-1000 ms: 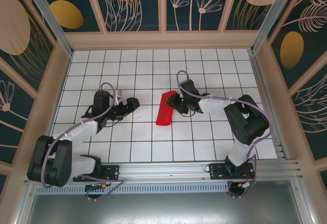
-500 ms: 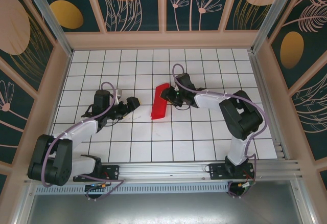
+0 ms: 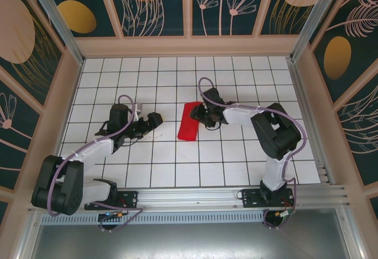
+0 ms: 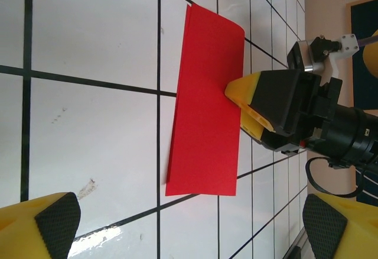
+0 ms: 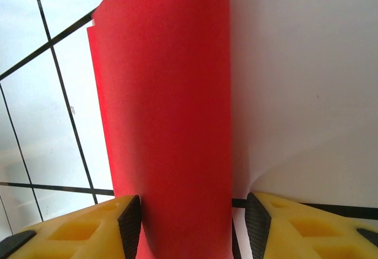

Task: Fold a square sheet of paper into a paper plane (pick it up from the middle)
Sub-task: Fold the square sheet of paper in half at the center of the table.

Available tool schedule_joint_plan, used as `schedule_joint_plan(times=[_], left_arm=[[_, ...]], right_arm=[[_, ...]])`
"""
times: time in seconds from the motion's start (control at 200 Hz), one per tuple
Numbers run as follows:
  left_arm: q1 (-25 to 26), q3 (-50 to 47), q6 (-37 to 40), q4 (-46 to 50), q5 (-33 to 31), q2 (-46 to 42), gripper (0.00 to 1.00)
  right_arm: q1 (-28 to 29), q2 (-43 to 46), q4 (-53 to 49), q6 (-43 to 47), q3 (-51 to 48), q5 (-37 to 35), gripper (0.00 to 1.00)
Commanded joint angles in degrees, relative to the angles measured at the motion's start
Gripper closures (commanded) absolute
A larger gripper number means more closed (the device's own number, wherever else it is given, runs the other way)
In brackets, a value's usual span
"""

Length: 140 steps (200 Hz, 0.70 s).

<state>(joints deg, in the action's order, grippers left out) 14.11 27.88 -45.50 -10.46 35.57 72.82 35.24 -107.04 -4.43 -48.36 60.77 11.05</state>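
Observation:
The square sheet of paper (image 3: 189, 122) is red and folded over into a long narrow strip, lying on the white grid table just right of centre. My right gripper (image 3: 198, 115) is at the strip's right edge, its yellow fingers either side of the fold. In the right wrist view the paper (image 5: 165, 111) runs up between the pads; the left pad (image 5: 131, 223) touches it and the right pad (image 5: 257, 223) stands clear, so my right gripper (image 5: 194, 220) is open. My left gripper (image 3: 155, 119) sits about a tile left of the strip (image 4: 207, 111), wide open and empty. No paper plane is in view.
The table (image 3: 177, 164) is ringed by wooden frame walls (image 3: 189, 45) at the back and both sides. An aluminium rail (image 3: 195, 198) carrying both arm bases runs along the near edge. Free tiles lie in front of and behind the strip.
The right gripper carried the strip a little left and back, then set it lower and flatter. Its jaws have widened off the paper. The left arm has not moved.

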Motion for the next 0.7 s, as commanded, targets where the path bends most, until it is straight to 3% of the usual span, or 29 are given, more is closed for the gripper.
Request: schedule_joint_plan(times=[0.0, 0.36, 0.696], left_arm=[[0.7, 1.9, -0.4, -1.2, 0.7, 0.5, 0.01], [1.0, 1.7, 0.0, -1.0, 0.6, 0.6, 0.01], [1.0, 1.9, 0.1, -1.0, 0.6, 0.8, 0.01]], right_arm=[[0.8, 1.1, -3.0, -0.4, 1.2, -3.5, 0.46], [1.4, -3.2, -8.6, 5.2, 4.4, -2.9, 0.46], [1.5, -4.8, -10.9, 3.0, 4.7, -4.9, 0.45]])
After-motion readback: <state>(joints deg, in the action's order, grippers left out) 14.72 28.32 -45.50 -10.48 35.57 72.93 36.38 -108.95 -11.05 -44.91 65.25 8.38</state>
